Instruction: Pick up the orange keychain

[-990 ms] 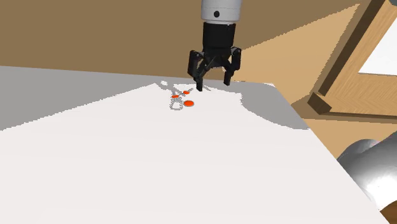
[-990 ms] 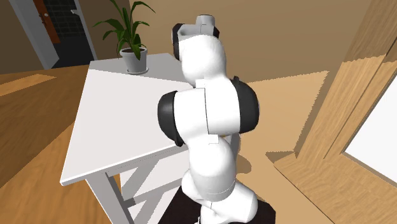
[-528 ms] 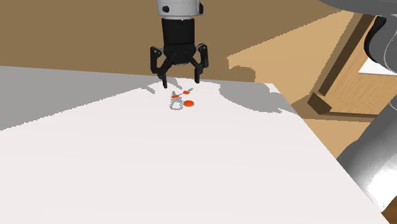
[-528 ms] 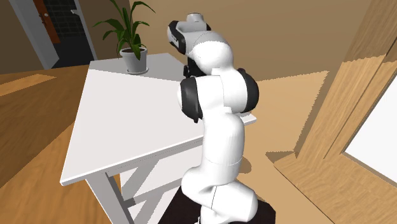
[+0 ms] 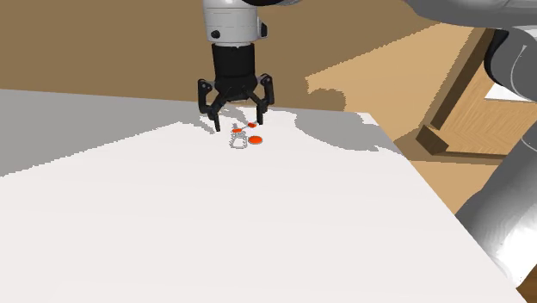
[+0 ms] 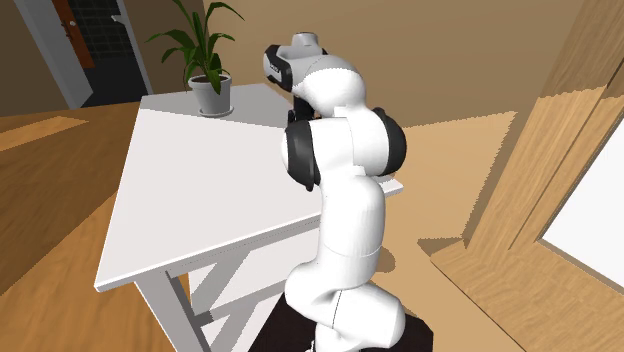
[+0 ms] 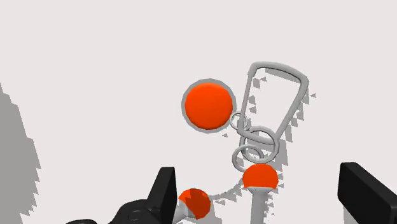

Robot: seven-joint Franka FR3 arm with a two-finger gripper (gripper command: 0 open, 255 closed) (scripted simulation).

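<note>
The orange keychain [image 5: 244, 136] lies on the white table [image 5: 215, 224] near its far edge. It has a grey carabiner [image 7: 275, 102], small rings, a round orange disc [image 7: 208, 105] and two smaller orange pieces. My black gripper [image 5: 238, 123] hangs straight down just above and behind it, open. In the wrist view the gripper [image 7: 261, 184] has its fingers [image 7: 167, 191] wide apart, with the keychain's lower orange pieces between them and untouched.
The table's far edge and right edge [image 5: 404, 159] run close to the keychain, with a plain brown wall beyond. A potted plant [image 6: 205, 60] stands on a far table corner. A wooden frame [image 5: 465, 103] slants at the shoulder view's right. The white arm [image 6: 340, 170] rises beside the table.
The gripper has swung toward the shoulder view's left and come lower, now standing over the keychain. Its fingers stayed open. The keychain has not moved.
</note>
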